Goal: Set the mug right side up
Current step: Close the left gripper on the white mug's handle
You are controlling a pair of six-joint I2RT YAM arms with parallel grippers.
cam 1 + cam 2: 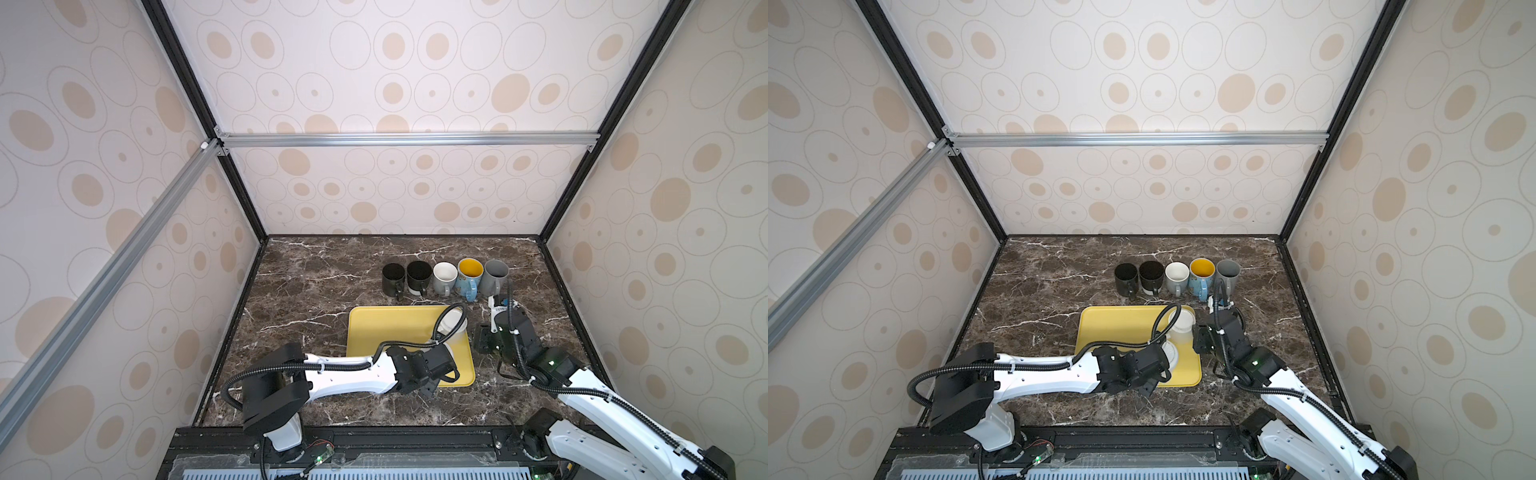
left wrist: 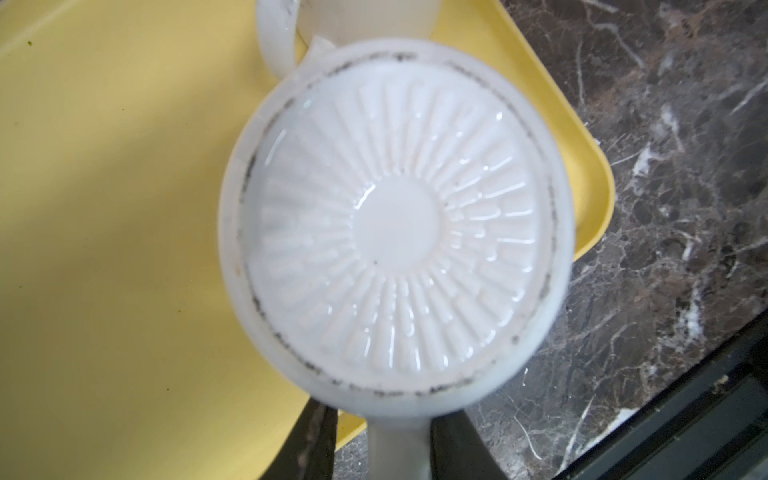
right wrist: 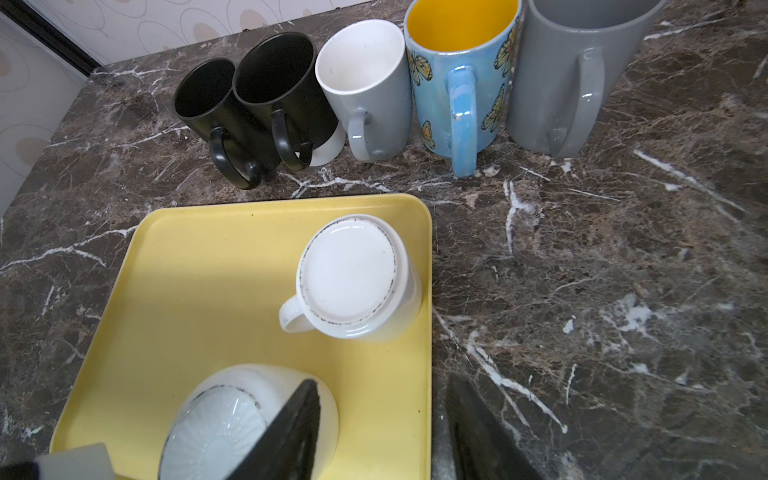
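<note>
Mug [image 2: 395,224] bottom-up on yellow tray [image 2: 124,249] beside another inverted mug [image 3: 349,274], handle [image 2: 397,451] within spread left pincer [image 2: 384,419]; right pincer [image 3: 382,382] likewise spread.

Left wrist cam is kinda soft. The ribbed mug [image 2: 395,224] fills it, and its handle [image 2: 397,453] runs off the edge between the left claw [image 2: 382,428] fingers [image 2: 309,453]. Can't tell if they're pinching it. The plain mug [image 2: 353,16] is chopped too. In both top views the arm [image 1: 353,370] covers that claw. The grey mug [image 3: 582,75] has its rim cut off.

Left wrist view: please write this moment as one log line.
ribbed mug: upside down on tray | left gripper: open around handle | right gripper: open, empty
</note>
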